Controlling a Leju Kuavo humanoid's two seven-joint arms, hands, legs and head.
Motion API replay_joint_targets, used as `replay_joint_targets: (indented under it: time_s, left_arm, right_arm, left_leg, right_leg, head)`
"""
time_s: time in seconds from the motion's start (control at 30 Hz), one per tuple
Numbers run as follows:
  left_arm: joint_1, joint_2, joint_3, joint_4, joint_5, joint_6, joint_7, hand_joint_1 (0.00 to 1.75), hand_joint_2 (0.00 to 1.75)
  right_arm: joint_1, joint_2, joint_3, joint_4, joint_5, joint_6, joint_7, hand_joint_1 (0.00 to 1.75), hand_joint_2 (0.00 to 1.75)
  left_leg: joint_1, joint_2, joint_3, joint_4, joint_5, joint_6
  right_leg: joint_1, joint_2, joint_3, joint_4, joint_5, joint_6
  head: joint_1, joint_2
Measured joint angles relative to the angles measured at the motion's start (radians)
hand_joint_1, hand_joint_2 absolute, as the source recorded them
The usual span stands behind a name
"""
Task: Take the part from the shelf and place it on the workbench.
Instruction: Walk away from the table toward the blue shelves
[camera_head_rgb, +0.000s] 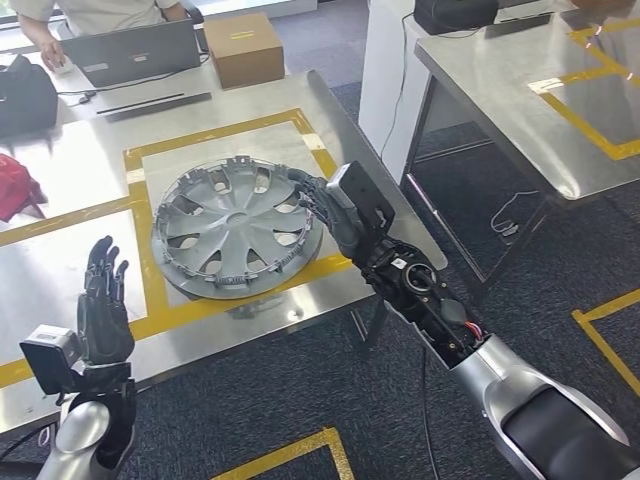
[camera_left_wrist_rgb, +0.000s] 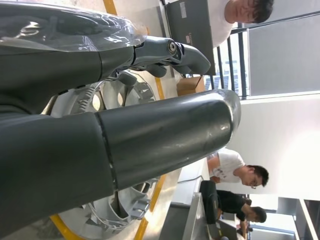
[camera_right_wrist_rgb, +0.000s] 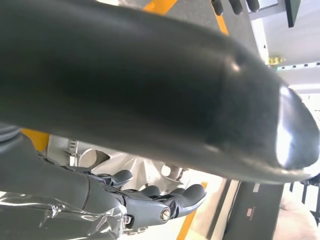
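A silver-grey wheel cover (camera_head_rgb: 235, 227), round and spoked with open slots and small clips around its rim, is lying flat on the brushed-metal workbench (camera_head_rgb: 68, 270), inside a rectangle marked with yellow tape (camera_head_rgb: 143, 230). The right hand (camera_head_rgb: 321, 205) is reaching in over the cover's far-right edge, its dark fingers lying at the rim; whether they are gripping the rim or merely resting against it cannot be told. In the right wrist view the fingers (camera_right_wrist_rgb: 166, 200) are lying side by side, extended over the pale spokes.

The left hand (camera_head_rgb: 102, 305) is standing upright just beside the bench's near-left edge, palm toward the cover, fingers spread and holding nothing, well apart from the part. In the left wrist view its thick smooth thumb (camera_left_wrist_rgb: 162, 135) is blocking much of the ribbed disc behind it.

At the far side of the bench a grey laptop (camera_head_rgb: 130, 52) is sitting open, with a person's hand (camera_head_rgb: 51, 55) resting on a mouse beside it. A plain cardboard box (camera_head_rgb: 243, 48) is standing just right of the laptop, a dark bag (camera_head_rgb: 26, 95) is lying at the far left, and a red cloth item (camera_head_rgb: 16, 188) is lying at the left edge. A second metal table (camera_head_rgb: 521, 90) with yellow tape lines is standing to the right, across a gap of dark carpet (camera_head_rgb: 528, 270).
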Motion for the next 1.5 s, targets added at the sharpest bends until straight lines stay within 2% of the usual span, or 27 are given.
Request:
replay_joint_targets:
  time_s: [1.5]
  left_arm:
    - [0.000, 0.000, 0.000, 0.000, 0.000, 0.000, 0.000, 0.00, 0.00]
  right_arm:
    - [0.004, -0.001, -0.007, -0.009, 0.000, 0.000, 0.000, 0.00, 0.00]
  left_leg:
    - [0.000, 0.000, 0.000, 0.000, 0.000, 0.000]
  right_leg:
    - [0.000, 0.000, 0.000, 0.000, 0.000, 0.000]
  head:
    - [-0.001, 0.000]
